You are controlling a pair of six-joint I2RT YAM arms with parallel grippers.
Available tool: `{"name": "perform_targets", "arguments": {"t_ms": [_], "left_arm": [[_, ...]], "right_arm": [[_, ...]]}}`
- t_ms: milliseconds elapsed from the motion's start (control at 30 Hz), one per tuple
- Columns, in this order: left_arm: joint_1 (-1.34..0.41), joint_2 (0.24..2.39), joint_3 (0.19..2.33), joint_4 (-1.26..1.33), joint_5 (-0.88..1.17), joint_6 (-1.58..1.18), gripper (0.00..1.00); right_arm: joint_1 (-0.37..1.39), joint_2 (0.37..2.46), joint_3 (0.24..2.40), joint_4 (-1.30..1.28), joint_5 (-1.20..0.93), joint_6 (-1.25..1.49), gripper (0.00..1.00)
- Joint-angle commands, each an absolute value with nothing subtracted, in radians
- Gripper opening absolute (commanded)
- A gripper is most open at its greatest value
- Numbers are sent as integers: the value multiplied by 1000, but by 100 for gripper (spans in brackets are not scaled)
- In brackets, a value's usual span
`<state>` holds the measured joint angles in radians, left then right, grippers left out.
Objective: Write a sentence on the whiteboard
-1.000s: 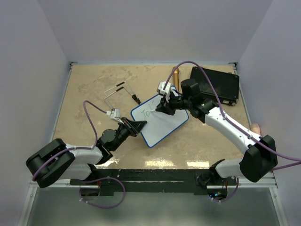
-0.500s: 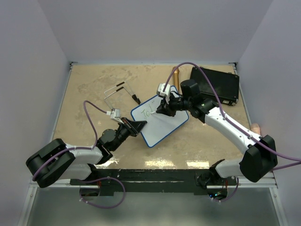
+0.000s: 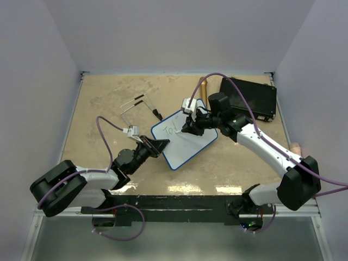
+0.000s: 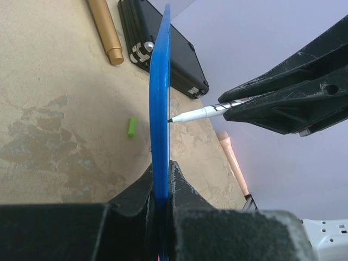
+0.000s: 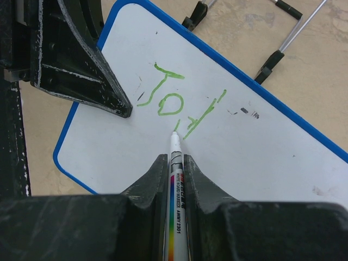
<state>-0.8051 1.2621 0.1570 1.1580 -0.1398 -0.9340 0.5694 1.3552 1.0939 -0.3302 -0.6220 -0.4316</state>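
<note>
The whiteboard, white with a blue rim, is held tilted above the table and bears green strokes near its far left corner. My left gripper is shut on the board's near left edge. In the left wrist view the board shows edge-on as a blue strip between my jaws. My right gripper is shut on a white marker. The marker's tip touches the board just below the green letters. The marker also shows in the left wrist view.
A black rectangular case lies at the back right, with a gold cylinder beside it. Black clips on metal rods lie beyond the board. A green cap lies on the table. A peach-coloured object sits at the right edge.
My right gripper has shifted slightly over the board with the marker, adding to the green strokes. The left arm and the board have not moved.
</note>
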Motion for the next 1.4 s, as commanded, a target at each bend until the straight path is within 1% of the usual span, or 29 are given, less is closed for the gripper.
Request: {"name": "perform_targets", "arguments": {"t_ms": [0, 400, 833, 1067, 1367], "left_arm": [[-801, 1223, 178, 1822, -144, -957, 0], [-799, 1220, 173, 1821, -143, -959, 0], [-799, 1232, 176, 1827, -137, -966, 0], [-799, 1244, 179, 1842, -133, -971, 0], [-792, 1230, 172, 1841, -130, -969, 0]], "right_arm": [[574, 1361, 1098, -333, -608, -451, 0], [574, 1344, 1109, -287, -548, -419, 0], [572, 1351, 1137, -238, -571, -387, 0], [572, 1358, 1127, -241, -574, -390, 0], [572, 1339, 1094, -311, -575, -439, 0]]}}
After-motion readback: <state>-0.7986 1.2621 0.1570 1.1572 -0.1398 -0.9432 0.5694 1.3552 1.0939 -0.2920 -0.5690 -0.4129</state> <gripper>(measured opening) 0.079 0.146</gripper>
